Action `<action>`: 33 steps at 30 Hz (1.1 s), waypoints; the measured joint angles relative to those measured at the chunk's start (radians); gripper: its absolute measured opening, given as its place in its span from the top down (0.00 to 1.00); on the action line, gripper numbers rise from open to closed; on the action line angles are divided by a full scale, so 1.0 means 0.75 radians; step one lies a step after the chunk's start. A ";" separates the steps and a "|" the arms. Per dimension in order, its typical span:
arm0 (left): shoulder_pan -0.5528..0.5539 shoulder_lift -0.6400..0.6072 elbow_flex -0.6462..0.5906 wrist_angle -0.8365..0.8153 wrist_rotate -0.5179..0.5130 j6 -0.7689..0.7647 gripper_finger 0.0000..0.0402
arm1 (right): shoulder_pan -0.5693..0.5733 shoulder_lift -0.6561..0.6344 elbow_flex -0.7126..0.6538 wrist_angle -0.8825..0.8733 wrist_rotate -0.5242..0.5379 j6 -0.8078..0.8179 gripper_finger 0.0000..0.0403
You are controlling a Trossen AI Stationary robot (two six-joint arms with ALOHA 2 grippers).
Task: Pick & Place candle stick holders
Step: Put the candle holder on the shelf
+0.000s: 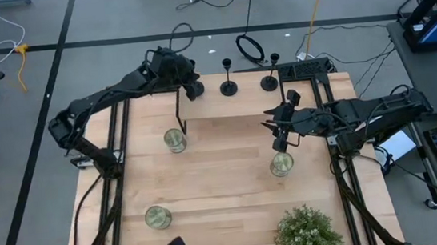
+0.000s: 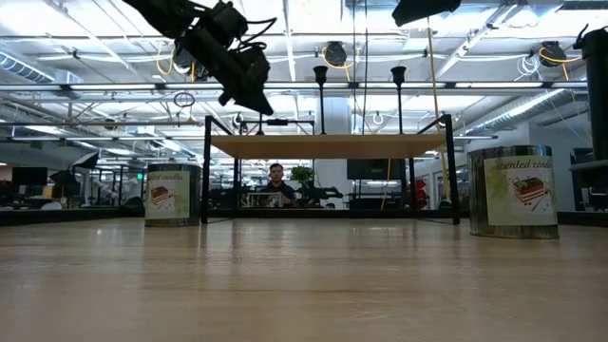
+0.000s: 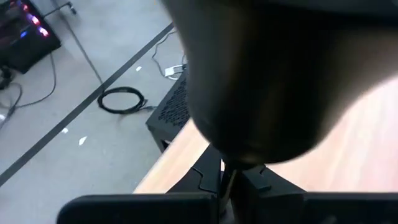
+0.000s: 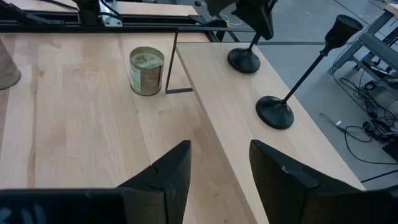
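Left jaws [image 1: 191,86]: at the raised shelf's [image 1: 241,108] left end, clenched on a candle stick holder [image 3: 261,93].
Right jaws [image 4: 214,171]: released, beside shelf.
Other holders [image 1: 229,88] [image 1: 269,82]: upright on shelf.
Risk: my held base may tilt on landing and topple.

Low view: tin at 3 o'clock [image 2: 513,190] bore a cake-picture label reading "scented candle", cut off at its edge; tin at 9 o'clock [image 2: 172,194] bore the same label, only "candle" legible; no other text readable.
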 joint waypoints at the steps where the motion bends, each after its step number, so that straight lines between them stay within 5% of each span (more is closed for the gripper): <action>1: 0.012 0.000 0.000 0.003 -0.001 -0.013 0.96 | 0.000 0.000 0.000 0.000 0.000 0.000 0.61; 15: 0.021 -0.001 0.000 0.001 -0.040 -0.045 0.75 | 0.000 0.000 0.000 0.000 0.000 0.001 0.61; 24: -0.005 -0.009 0.001 -0.071 -0.077 0.129 0.49 | 0.000 0.000 0.000 0.001 0.000 0.001 0.61; 33: -0.052 -0.249 0.001 -0.266 -0.135 0.141 0.39 | 0.000 0.000 0.000 -0.021 0.000 0.001 0.61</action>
